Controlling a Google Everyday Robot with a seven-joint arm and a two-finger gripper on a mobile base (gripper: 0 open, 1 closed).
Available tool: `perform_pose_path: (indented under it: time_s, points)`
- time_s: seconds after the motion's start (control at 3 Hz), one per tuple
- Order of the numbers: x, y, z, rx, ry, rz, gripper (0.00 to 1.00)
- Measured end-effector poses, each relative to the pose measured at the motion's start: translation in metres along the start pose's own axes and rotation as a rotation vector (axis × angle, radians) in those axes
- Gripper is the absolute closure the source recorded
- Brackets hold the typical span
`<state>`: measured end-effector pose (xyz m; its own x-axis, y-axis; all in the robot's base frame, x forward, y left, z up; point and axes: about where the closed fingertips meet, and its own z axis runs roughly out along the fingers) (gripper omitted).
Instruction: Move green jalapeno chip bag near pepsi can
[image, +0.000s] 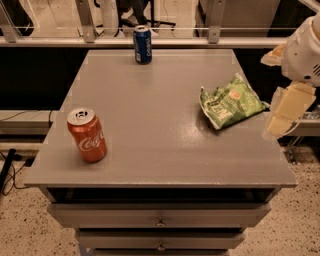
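White script, the start of "Coca-Cola", runs across the orange-red can. The pepsi can carries white lettering down its side, too small to read. Print on the green jalapeno chip bag is illegible. The gripper hangs just right of the bag.

Bag near jaws; pepsi can upright
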<state>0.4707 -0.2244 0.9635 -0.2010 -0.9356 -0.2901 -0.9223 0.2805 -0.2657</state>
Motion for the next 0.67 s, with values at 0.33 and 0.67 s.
perform_pose_path:
  time_s: [0.33,0.67]
  points:
    - [0.010,-0.040,0.034,-0.014,-0.095,0.019,0.00]
    - [0.024,-0.094,0.083,-0.062,-0.196,0.064,0.00]
